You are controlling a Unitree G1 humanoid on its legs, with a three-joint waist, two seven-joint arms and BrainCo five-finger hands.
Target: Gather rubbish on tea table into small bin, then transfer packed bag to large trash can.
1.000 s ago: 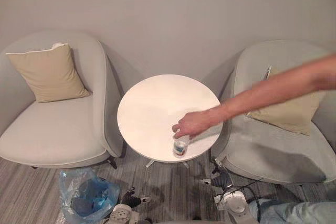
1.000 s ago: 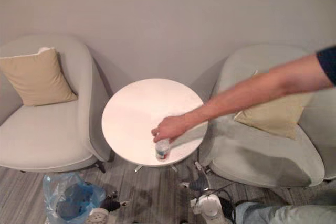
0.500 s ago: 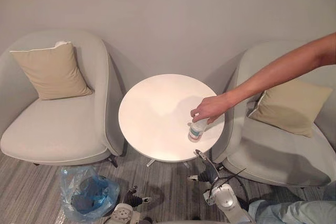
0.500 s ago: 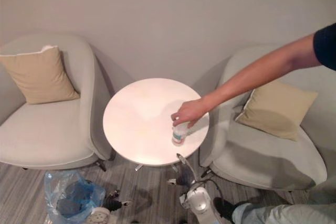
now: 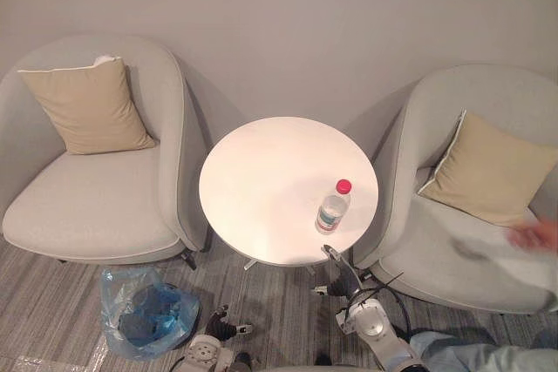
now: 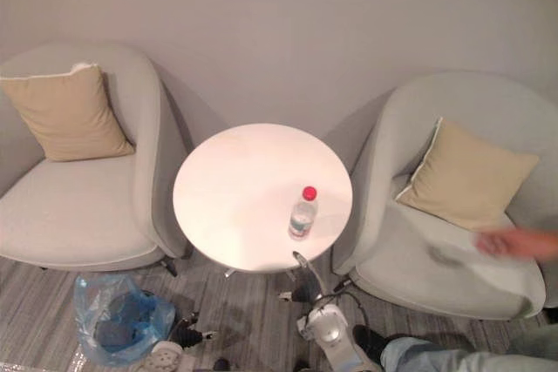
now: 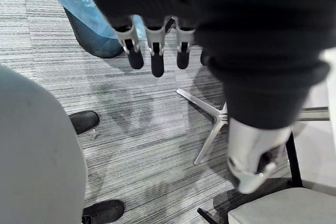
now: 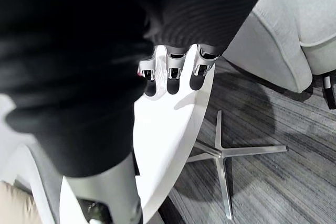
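A clear plastic bottle (image 5: 331, 209) with a red cap stands upright on the right half of the round white tea table (image 5: 261, 172). Nothing touches it. The small bin (image 5: 144, 320), lined with a blue bag, stands on the floor left of the table's front. My left hand (image 7: 153, 51) hangs low beside the bin with straight fingers and holds nothing. My right hand (image 8: 171, 73) hangs below the table's front right edge (image 8: 173, 124), fingers relaxed and empty.
Two grey armchairs (image 5: 96, 206) (image 5: 471, 250) flank the table, each with a beige cushion (image 5: 83, 111). A person's blurred hand (image 5: 534, 234) is over the right chair seat. The table's metal star base (image 7: 210, 124) stands on grey carpet. A person's dark shoes (image 7: 84, 121) are nearby.
The person moved the bottle towards the table's right side, let go of it and drew the arm back to the right. The camera shifted slightly.
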